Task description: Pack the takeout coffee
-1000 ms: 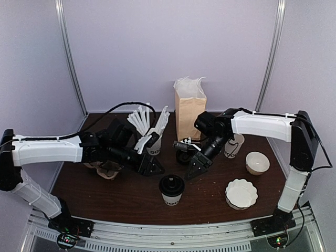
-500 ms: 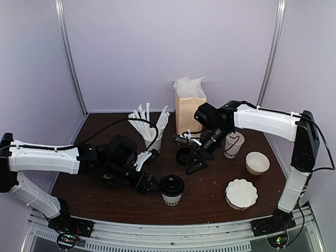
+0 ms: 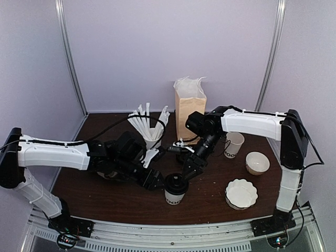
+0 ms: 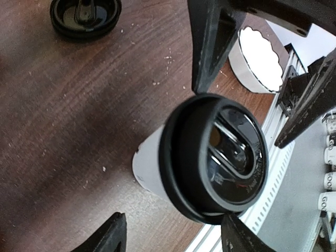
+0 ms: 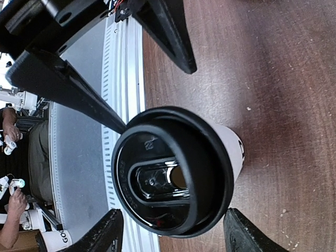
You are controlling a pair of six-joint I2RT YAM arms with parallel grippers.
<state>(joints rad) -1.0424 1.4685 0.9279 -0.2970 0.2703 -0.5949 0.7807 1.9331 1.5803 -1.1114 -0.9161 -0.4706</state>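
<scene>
The takeout coffee [image 3: 174, 190], a white cup with a black lid, stands upright near the table's front middle. My left gripper [image 3: 156, 181] is open just left of it. My right gripper [image 3: 188, 170] is open just behind and right of it. In the left wrist view the lid [image 4: 220, 157] sits just ahead of my open left gripper [image 4: 170, 241], its rim close to one finger [image 4: 239, 239]. In the right wrist view the lid [image 5: 173, 170] sits just ahead of my open right gripper [image 5: 176, 236]. Neither gripper holds the cup.
A brown paper bag [image 3: 190, 107] stands open at the back. A cup of white straws [image 3: 152, 134] is back left, and a lidless white cup [image 3: 234, 144], a white bowl [image 3: 257, 163] and a scalloped white dish [image 3: 241, 193] are right. A loose black lid [image 4: 84, 16] lies behind.
Both grippers have closed in on the lidded cup: the left moved down and forward to its left side, the right moved slightly left to its far right side. The cup has shifted slightly right.
</scene>
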